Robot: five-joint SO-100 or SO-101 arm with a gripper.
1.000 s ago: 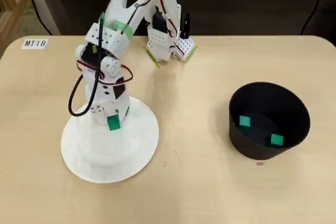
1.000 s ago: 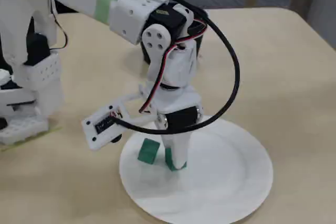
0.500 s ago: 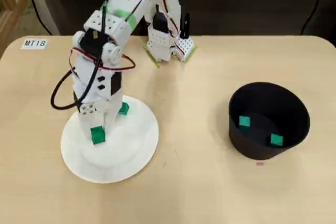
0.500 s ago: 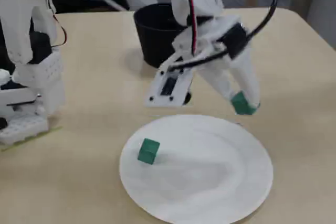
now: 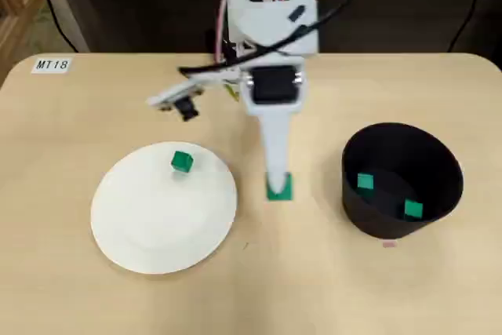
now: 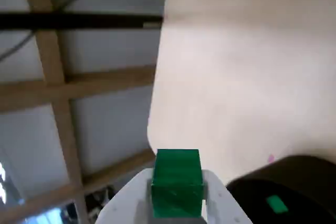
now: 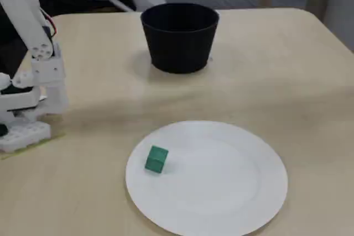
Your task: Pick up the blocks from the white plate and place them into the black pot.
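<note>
The white two-finger gripper rose from the large round white plate with one small bright green cube clamped between its fingers and swung to above the bare wooden tabletop between the plate and the matte black round pot, nearer the table's far edge in the fixed view.

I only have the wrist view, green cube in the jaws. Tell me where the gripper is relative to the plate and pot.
Observer: In the overhead view the gripper hangs between the white plate and the black pot, over bare table.
Operator: Report what is left on the plate.
Observer: One green block, near its rim.
Operator: Count the pot's contents.
Observer: Two blocks inside.
</note>
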